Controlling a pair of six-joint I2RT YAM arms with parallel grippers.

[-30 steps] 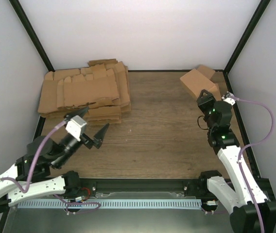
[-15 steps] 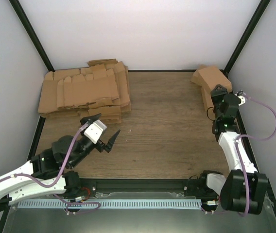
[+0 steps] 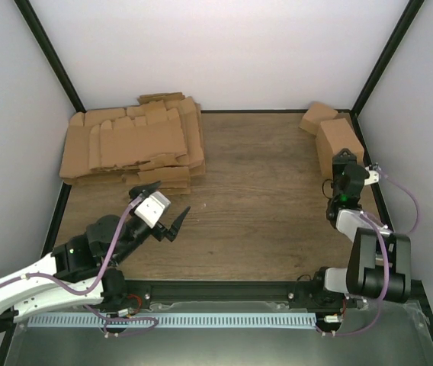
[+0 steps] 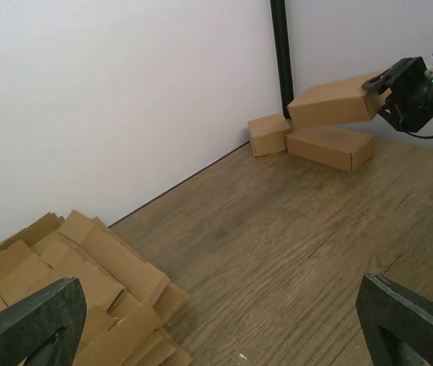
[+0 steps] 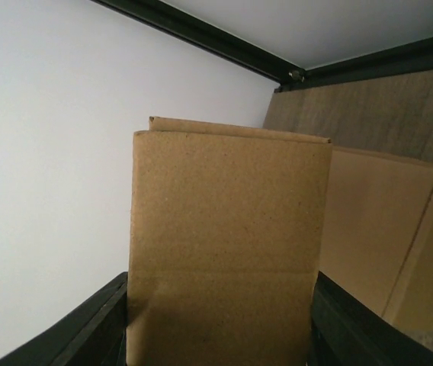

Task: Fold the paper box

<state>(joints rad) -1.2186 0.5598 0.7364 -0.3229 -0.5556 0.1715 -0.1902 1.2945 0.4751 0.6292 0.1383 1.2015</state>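
From above, the right hand (image 3: 344, 162) is clamped on the paper box (image 3: 335, 141), a closed oblong held at the desk's (image 3: 262, 198) far right corner. The left hand (image 3: 169, 200) hangs with its fingers wide apart and empty by the near left edge, near the pile of blanks (image 3: 133, 145).

The left wrist view shows the paper box tilted above a lower box (image 4: 331, 146), with a small box (image 4: 268, 135) just beside it and the corner post (image 4: 280, 61) close behind.

In the right wrist view the box fills the gap between the fingers (image 5: 94, 328), with the side wall (image 5: 49, 152) near.

Let go at that tilt, I reckon it could slide off the lower box or nudge the small one. The corner is cramped, but the middle of the desk lies open.
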